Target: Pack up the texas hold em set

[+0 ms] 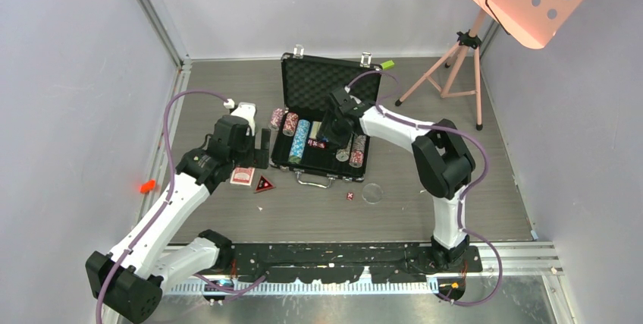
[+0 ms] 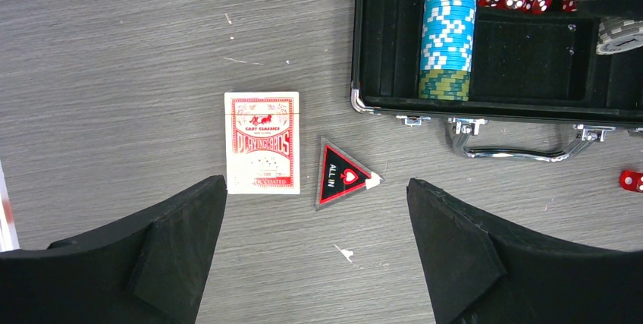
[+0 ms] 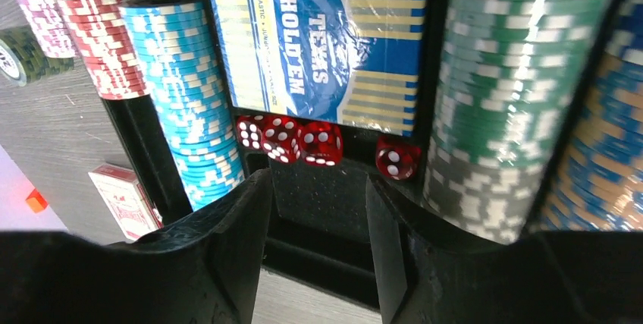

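Note:
The black briefcase [image 1: 286, 158] lies open mid-table with its foam lid [image 1: 326, 81] up. It holds chip stacks: light blue [image 3: 182, 89], red [image 3: 91, 28] and green [image 3: 515, 73]. It also holds a blue card box [image 3: 318, 36] and several red dice [image 3: 303, 140]. My right gripper [image 3: 318, 187] is open and empty, low over the case's middle compartment [image 1: 334, 142]. My left gripper [image 2: 316, 184] is open and empty above the table [image 1: 261, 148]. Just beyond its fingertips lie the red-backed card deck [image 2: 262, 142] [image 1: 243, 177] and the red triangle [image 2: 343, 174] [image 1: 264, 184]. One die [image 1: 349, 196] and the clear disc [image 1: 372, 193] lie in front of the case.
A short chip stack [image 1: 277, 117] stands on the table left of the case. A small green block [image 1: 387, 64] sits behind the lid. A pink tripod stand [image 1: 455, 66] is at the back right. A small orange object [image 1: 147, 186] lies at the left wall.

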Controlling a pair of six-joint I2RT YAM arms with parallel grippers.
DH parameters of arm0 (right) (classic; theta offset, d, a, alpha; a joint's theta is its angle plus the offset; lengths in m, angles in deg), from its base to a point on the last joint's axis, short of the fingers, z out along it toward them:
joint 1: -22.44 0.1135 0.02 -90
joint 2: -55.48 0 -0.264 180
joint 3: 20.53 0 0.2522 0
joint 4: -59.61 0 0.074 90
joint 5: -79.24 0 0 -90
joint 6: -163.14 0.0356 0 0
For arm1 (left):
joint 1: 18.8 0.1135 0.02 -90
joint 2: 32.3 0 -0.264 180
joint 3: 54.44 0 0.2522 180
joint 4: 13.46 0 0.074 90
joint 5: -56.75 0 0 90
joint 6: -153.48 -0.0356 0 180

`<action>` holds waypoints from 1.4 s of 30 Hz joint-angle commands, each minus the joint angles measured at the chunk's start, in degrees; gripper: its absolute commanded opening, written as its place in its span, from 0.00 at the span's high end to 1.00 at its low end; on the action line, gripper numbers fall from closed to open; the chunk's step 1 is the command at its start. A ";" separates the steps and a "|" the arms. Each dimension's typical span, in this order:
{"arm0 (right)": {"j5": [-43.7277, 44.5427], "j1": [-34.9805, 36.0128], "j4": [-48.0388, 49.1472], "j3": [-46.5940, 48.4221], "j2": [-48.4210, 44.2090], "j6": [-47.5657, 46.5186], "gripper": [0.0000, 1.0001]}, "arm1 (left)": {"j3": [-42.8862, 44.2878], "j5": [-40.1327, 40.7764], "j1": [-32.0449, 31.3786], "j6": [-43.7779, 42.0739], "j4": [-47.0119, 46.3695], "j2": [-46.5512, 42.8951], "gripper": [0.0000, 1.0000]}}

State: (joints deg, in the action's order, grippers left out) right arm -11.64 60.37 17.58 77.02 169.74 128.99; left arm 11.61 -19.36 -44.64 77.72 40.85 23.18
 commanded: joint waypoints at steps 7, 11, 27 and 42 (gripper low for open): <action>14.20 4.70 -5.88 -6.98 -18.56 -5.70 0.49 | 0.18 -0.88 0.18 -1.41 -1.71 -0.90 0.08; 19.90 10.66 -9.34 -12.57 -24.52 -3.35 0.50 | 0.22 -1.23 0.18 -1.41 -1.72 -0.82 0.08; 25.80 19.41 -2.20 -33.96 -33.66 10.30 0.57 | 0.00 -1.63 0.18 -1.32 -1.54 -0.99 0.08; 24.37 19.66 -3.70 -30.58 -25.35 12.16 0.60 | 0.05 -2.16 0.18 -1.23 -1.53 -0.92 0.08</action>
State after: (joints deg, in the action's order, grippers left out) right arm 11.02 79.50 15.35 43.42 143.10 139.22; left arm 11.57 -20.87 -44.64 76.71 40.85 23.18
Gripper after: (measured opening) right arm 0.410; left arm 0.918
